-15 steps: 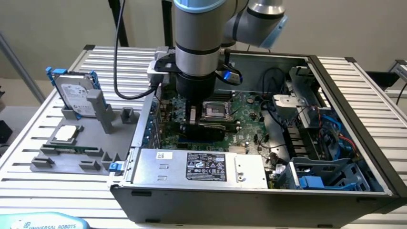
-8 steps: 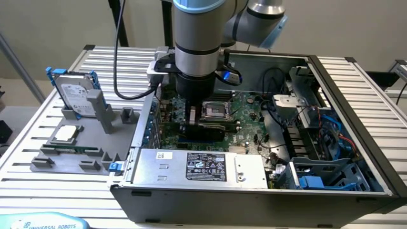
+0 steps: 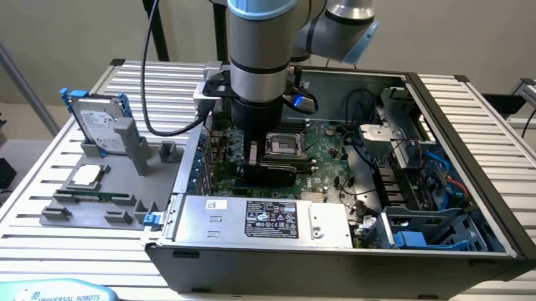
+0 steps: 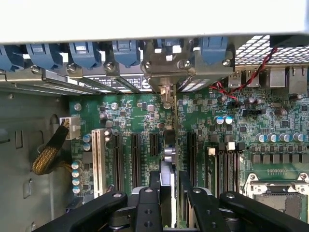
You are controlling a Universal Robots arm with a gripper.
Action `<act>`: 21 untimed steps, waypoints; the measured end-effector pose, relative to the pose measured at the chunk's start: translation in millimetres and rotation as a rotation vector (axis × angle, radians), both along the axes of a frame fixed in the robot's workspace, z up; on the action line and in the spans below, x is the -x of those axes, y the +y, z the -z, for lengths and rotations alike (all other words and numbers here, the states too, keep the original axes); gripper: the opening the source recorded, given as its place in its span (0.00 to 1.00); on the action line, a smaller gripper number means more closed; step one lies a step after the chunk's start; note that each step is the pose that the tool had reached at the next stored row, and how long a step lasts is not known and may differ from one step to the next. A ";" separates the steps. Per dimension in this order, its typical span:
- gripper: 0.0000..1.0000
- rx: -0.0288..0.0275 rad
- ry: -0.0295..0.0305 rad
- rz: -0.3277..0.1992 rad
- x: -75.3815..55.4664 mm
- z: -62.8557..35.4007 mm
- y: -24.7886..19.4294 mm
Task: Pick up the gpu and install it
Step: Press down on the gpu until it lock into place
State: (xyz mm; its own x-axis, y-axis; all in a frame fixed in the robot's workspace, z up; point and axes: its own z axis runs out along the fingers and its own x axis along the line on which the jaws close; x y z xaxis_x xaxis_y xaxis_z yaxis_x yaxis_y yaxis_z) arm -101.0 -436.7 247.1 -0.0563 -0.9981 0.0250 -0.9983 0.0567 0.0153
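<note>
Arm (image 3: 261, 47): fat silver-grey tube segments w/ light-blue caps at the joints — a blue ring shows at the top edge and a blue cap on the elbow joint behind. Below the grey tube sits a black band, then a black cylindrical wrist section. Black cable (image 3: 149, 75) loops down from above to a grey wrist-mounted box (small blue connector on its other side). Gripper (image 4: 168, 193): matte black linkage bars, round silver screws at the pivots — black fingers.
</note>
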 end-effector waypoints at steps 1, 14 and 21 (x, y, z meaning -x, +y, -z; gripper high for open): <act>0.27 0.0001 0.0000 0.000 0.1 0.0 0.0; 0.41 -0.0003 -0.0002 0.000 0.0 -4.9 0.3; 0.41 -0.0004 -0.0002 0.000 0.0 -35.0 1.5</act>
State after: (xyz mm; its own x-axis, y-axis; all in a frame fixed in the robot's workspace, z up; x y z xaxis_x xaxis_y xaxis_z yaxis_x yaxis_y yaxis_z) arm -101.1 -435.2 282.1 -0.0564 -0.9981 0.0246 -0.9983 0.0568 0.0151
